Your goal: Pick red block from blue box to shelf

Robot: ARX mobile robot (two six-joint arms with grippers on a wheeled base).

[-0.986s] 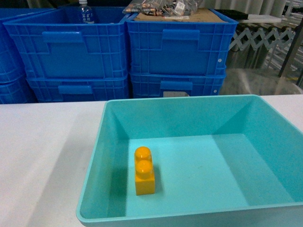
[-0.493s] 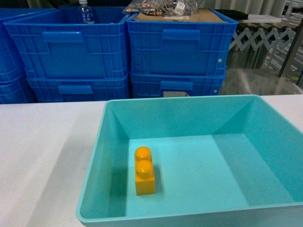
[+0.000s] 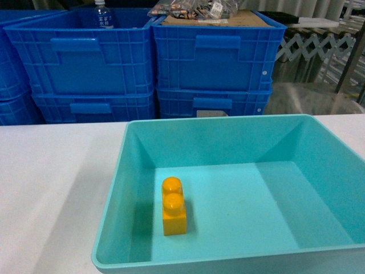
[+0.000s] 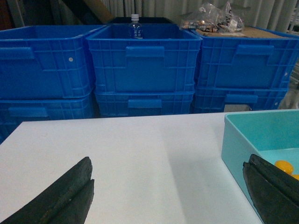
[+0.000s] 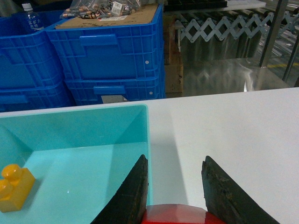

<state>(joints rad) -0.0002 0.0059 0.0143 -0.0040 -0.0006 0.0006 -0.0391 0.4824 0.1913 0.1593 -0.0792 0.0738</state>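
The red block shows only in the right wrist view, wedged low between the black fingers of my right gripper, which is shut on it. That gripper hovers over the right rim of the blue box, a turquoise tray on the white table. My left gripper stands wide open over bare table, left of the box. A shiny steel surface with a slim upright, apparently the shelf, lies beyond the table at the right. Neither gripper appears in the head view.
A yellow-orange two-stud brick stands inside the box near its left wall. Stacked dark blue crates line the far edge of the table; one holds a bottle, another bagged items on cardboard. White tabletop spreads left.
The box's far right corner sits in the same place in the head view as a second ago. The yellow brick has not moved.
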